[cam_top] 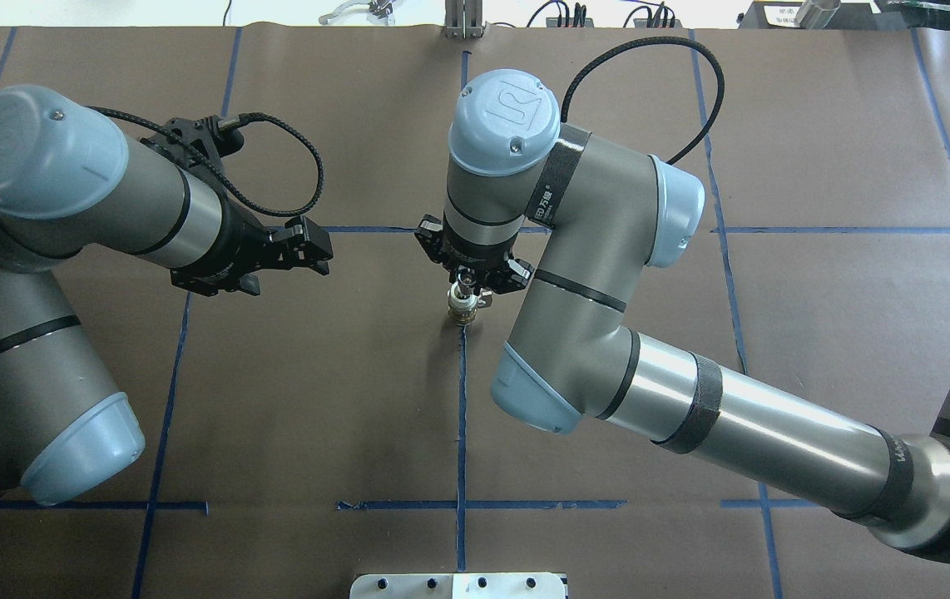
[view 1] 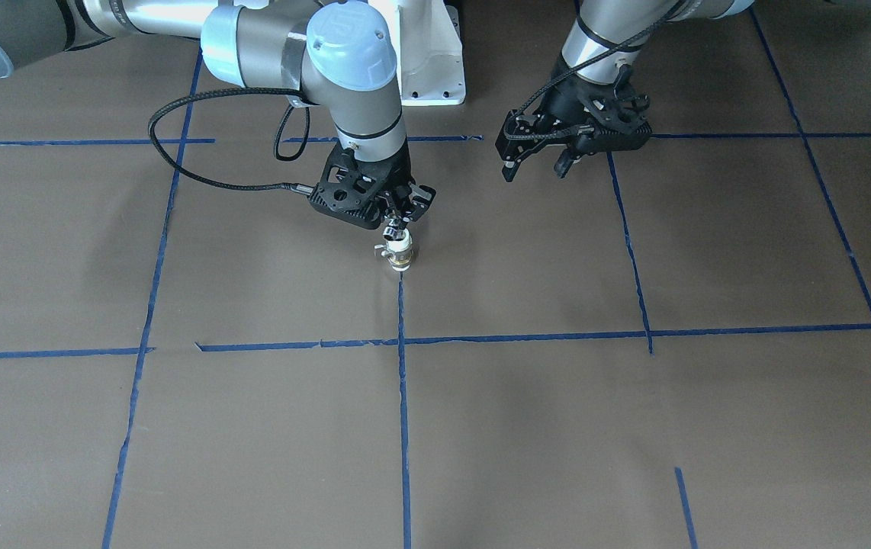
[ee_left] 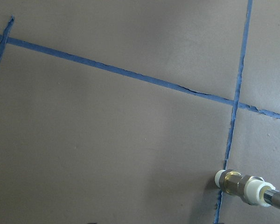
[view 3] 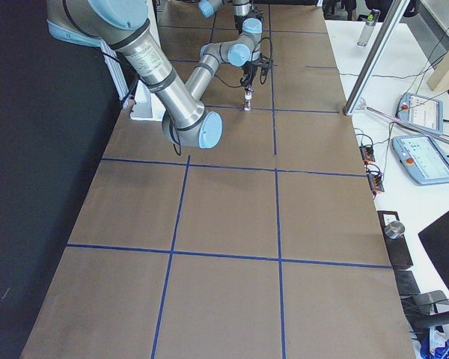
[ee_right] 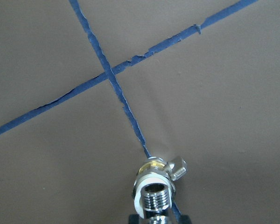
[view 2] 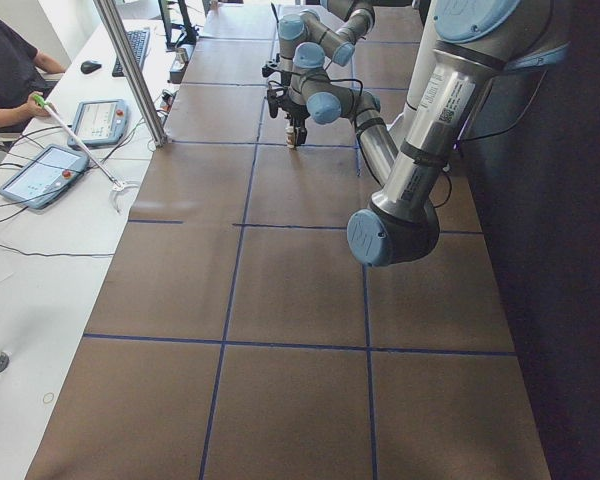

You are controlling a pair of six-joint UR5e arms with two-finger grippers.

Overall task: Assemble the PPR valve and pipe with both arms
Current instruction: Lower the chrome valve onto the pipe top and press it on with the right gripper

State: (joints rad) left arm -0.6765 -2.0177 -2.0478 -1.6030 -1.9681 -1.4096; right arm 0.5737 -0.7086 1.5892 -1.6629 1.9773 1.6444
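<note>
1. Exterior front-facing: one PPR valve [view 1: 400, 255] stands upright near the middle of the table [view 1: 634, 427], on a blue tape line [view 1: 403, 396]. Its long axis is vertical. One pipe [view 1: 392, 230] sits on top of it, pinched between the closed fingers of the right gripper [view 1: 399, 216]. The left gripper [view 1: 538, 162] hangs well apart, toward the table's end on the robot's left, with its fingers spread and holding nothing.
2. Overhead exterior: two arms are in view. The right gripper points straight down over the valve, and the pipe is mostly hidden beneath it. The left gripper is tilted, with its fingertips turned toward the valve.
3. Exterior left: the left arm [view 2: 410, 170] is at the upper right. The valve and pipe are a tiny upright speck under the far gripper, too small to tell apart.
4. Exterior right: the right arm [view 3: 172, 90] reaches toward the table's middle. The stack is again small and upright, with no detail.
5. Left wrist-mounted: the valve lies sideways in the picture's lower right corner, its brass middle between two white ends. The pipe is cut off by the right edge.
6. Right wrist-mounted: the pipe's threaded end sits in the valve's white mouth. The valve's silver side handle [ee_right: 178, 168] juts to the view's right. The gripper's fingers are only a dark sliver at the bottom edge.
</note>
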